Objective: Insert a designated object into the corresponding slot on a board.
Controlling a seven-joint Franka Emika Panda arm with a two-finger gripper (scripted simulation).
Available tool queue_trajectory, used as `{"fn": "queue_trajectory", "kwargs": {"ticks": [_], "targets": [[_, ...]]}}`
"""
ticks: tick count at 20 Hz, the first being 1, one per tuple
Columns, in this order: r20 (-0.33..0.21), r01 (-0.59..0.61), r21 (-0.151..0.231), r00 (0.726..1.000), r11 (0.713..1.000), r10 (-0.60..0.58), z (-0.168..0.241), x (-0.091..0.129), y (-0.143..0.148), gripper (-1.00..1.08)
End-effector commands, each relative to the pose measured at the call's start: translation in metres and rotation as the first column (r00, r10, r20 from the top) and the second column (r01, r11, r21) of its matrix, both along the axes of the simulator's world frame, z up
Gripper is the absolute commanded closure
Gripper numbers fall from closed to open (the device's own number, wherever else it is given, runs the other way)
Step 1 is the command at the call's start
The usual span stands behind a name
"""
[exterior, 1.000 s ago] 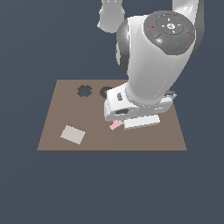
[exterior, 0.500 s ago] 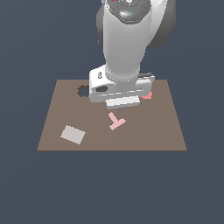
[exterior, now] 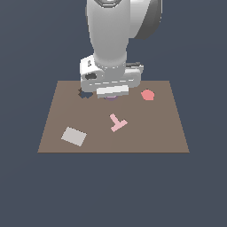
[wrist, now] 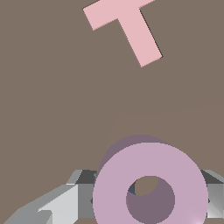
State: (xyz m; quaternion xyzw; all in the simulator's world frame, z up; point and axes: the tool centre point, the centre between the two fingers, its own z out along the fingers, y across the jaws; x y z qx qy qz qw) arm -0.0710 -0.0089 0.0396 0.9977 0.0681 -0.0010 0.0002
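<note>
My pincer (wrist: 148,197) is low over the far part of the board (exterior: 146,133), and the wrist view shows its grey fingers (wrist: 57,205) standing on either side of the lilac ring (wrist: 151,183), which fills the space between them. The ring looks to be clamped there, and its round hole shows brown board through it. In the exterior view my hand hides nearly all of the ring; only a sliver of lilac (exterior: 111,98) peeks out under the white housing, near the far edge of the board. I cannot see the ring-shaped slot in either view, since my hand covers that stretch of board, so I cannot tell whether the ring sits over it, in it or beside it. Just to the exterior view's left of my hand a dark cutout with a lobed outline (exterior: 84,93) is partly visible. The red pentagon (exterior: 147,94) lies flat on the board to the exterior view's right of my hand, apart from it. The pink T-shaped piece (exterior: 117,122) lies flat nearer the middle of the board, well clear of the ring, and it also shows in the wrist view. The grey-beige tile (exterior: 74,136) lies toward the near corner on the exterior view's left, apart from everything else.
</note>
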Motion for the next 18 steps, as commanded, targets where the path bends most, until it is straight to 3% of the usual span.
{"fn": "queue_trajectory", "kwargs": {"ticks": [1,15,16,18], "targets": [[0.001,0.002,0.0,1.0,1.0,-0.002,0.001,-0.007,-0.005,1.08],[0.0,0.004,0.0,1.0,1.0,-0.004,-0.009,-0.013,-0.011,1.08],[0.0,0.004,0.0,1.0,1.0,-0.004,-0.009,-0.013,-0.011,-0.92],[0.0,0.004,0.0,1.0,1.0,-0.004,-0.009,-0.013,-0.011,-0.92]]}}
